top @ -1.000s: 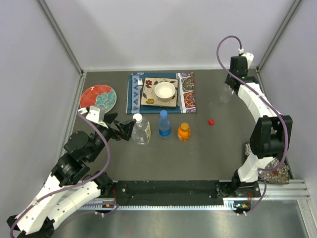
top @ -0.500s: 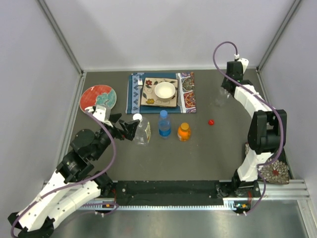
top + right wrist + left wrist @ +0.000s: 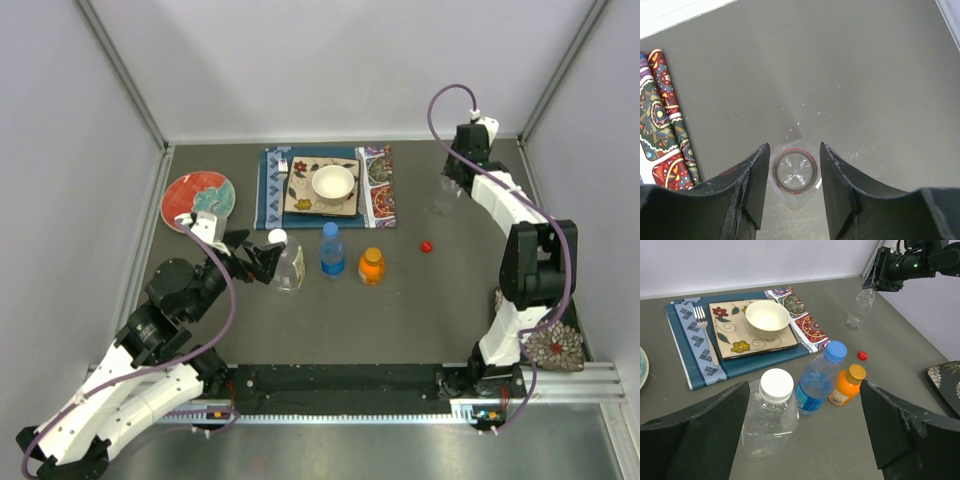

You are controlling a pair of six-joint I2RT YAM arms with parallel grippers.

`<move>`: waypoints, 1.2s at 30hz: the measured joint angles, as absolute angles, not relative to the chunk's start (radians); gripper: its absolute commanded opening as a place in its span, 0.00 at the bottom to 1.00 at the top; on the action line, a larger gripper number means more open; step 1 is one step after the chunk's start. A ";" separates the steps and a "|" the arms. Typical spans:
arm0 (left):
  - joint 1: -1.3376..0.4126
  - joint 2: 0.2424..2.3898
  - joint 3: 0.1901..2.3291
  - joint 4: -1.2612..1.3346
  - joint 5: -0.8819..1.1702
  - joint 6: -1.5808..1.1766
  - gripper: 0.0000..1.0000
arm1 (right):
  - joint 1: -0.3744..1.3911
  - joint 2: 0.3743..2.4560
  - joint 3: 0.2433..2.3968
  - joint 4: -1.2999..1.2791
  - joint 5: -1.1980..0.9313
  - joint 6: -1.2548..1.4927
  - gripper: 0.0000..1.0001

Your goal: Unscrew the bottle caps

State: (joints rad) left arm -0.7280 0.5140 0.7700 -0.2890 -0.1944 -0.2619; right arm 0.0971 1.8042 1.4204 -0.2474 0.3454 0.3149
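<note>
The wide clear bottle [image 3: 288, 268] with a white cap [image 3: 278, 237], the blue-tinted bottle [image 3: 332, 255] with a blue cap [image 3: 330, 229] and the orange bottle [image 3: 372, 268] with an orange cap [image 3: 373, 254] stand in a row. My left gripper [image 3: 256, 258] is open wide just left of the wide bottle [image 3: 769, 420], not touching it. A red cap [image 3: 426, 245] lies loose on the table. My right gripper [image 3: 455, 182] is opening around the capless slim clear bottle [image 3: 795, 171], whose open neck shows between the fingers [image 3: 756, 185].
A placemat [image 3: 375, 190] at the back holds a patterned plate [image 3: 300, 195], a white bowl [image 3: 333, 183] and a fork [image 3: 704, 330]. A red and teal plate [image 3: 198, 197] lies at the left. A dark floral plate [image 3: 555, 345] sits by the right arm's base.
My right gripper has swung a little left and nearer, and the slim bottle shifted with it. My left gripper has edged closer to the wide clear bottle.
</note>
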 measured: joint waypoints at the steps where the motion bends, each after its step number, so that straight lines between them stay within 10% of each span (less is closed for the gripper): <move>1: -0.728 0.513 0.770 -0.289 -0.194 -0.262 0.97 | 0.099 1.804 1.420 -0.248 0.343 0.316 0.48; 36: -0.728 0.487 0.758 -0.289 -0.153 -0.286 0.98 | 0.127 1.795 1.408 -0.332 0.304 0.345 0.56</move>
State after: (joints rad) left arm -0.7280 0.4866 0.7582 -0.2890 -0.1532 -0.2859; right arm 0.1268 1.7950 1.4082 -0.3321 0.3038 0.3454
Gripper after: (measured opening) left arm 0.974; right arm 0.538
